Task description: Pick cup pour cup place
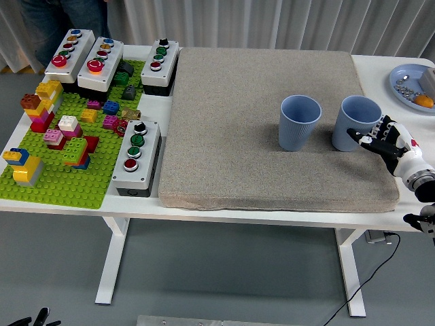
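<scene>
Two blue cups stand upright on the grey mat (pixel 258 122). The left cup (pixel 299 122) is near the mat's middle right. The right cup (pixel 357 123) stands close to the mat's right edge. My right hand (pixel 380 139) comes in from the lower right and sits at the right cup's right side, with the fingers spread around its wall and touching or nearly touching it. The cup still stands on the mat. Both cups look empty. My left hand just shows at the bottom left edge of the view.
A green brick baseplate (pixel 61 170) with coloured bricks and several button boxes (pixel 136 157) fills the table's left. A blue plate (pixel 411 85) with small items sits at the far right. A person stands behind the far left corner.
</scene>
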You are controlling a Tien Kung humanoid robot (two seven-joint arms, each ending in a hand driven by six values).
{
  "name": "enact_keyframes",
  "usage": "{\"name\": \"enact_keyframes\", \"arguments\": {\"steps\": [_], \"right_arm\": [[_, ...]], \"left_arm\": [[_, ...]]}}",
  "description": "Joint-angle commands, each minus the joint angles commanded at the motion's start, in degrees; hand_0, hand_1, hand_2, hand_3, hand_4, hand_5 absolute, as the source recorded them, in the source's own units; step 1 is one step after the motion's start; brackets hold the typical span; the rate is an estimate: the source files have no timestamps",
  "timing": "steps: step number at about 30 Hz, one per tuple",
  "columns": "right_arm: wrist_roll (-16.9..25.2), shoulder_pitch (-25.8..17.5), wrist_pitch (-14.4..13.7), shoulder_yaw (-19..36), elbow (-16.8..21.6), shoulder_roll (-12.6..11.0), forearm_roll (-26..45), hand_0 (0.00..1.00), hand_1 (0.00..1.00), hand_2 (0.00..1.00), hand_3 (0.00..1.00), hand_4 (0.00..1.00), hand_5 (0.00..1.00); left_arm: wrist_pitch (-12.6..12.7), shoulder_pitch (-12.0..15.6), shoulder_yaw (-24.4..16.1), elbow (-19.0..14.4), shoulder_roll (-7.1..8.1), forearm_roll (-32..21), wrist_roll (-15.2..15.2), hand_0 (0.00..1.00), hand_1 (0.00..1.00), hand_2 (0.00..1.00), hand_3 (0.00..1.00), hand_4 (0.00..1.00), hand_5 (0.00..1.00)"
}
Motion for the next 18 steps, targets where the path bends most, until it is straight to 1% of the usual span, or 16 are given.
{"name": "enact_keyframes", "arguments": {"steps": [3, 4, 9, 10, 15, 16, 18], "right_arm": [[0.18, -0.09, -0.18, -0.12, 0.14, -0.04, 0.15, 0.918, 0.784, 0.717, 0.781, 0.827, 0.346], [0.17, -0.12, -0.2, -0.14, 0.14, -0.03, 0.16, 0.914, 0.754, 0.653, 0.733, 0.823, 0.334], [0.09, -0.16, -0.14, -0.29, 0.17, -0.03, 0.25, 0.914, 0.754, 0.653, 0.733, 0.823, 0.334], [0.09, -0.18, -0.12, -0.34, 0.18, -0.04, 0.33, 0.9, 0.694, 0.582, 0.677, 0.825, 0.337], [0.06, -0.29, -0.11, -0.55, 0.18, 0.02, 0.39, 0.9, 0.694, 0.582, 0.677, 0.825, 0.337], [0.04, -0.3, -0.1, -0.59, 0.18, 0.02, 0.39, 0.891, 0.672, 0.55, 0.66, 0.82, 0.329], [0.02, -0.36, -0.12, -0.65, 0.23, 0.04, 0.34, 0.891, 0.672, 0.55, 0.66, 0.82, 0.329]], "left_arm": [[0.02, 0.09, -0.03, 0.0, -0.01, -0.04, 0.01, 0.716, 0.661, 0.736, 0.658, 0.477, 0.998], [0.0, 0.1, 0.03, 0.0, 0.01, -0.08, 0.02, 0.716, 0.661, 0.736, 0.658, 0.477, 0.998], [-0.04, 0.13, 0.1, 0.0, 0.05, -0.06, 0.08, 0.716, 0.661, 0.736, 0.658, 0.477, 0.998], [-0.04, 0.16, 0.15, 0.0, 0.05, -0.12, 0.08, 0.716, 0.661, 0.736, 0.658, 0.477, 0.998], [-0.04, 0.27, 0.22, 0.0, 0.08, -0.13, 0.1, 0.716, 0.661, 0.736, 0.658, 0.477, 0.998], [-0.04, 0.29, 0.23, 0.0, 0.08, -0.14, 0.1, 0.716, 0.662, 0.736, 0.658, 0.477, 0.998], [-0.05, 0.35, 0.27, 0.0, 0.1, -0.17, 0.1, 0.716, 0.662, 0.736, 0.658, 0.477, 0.998]]}}
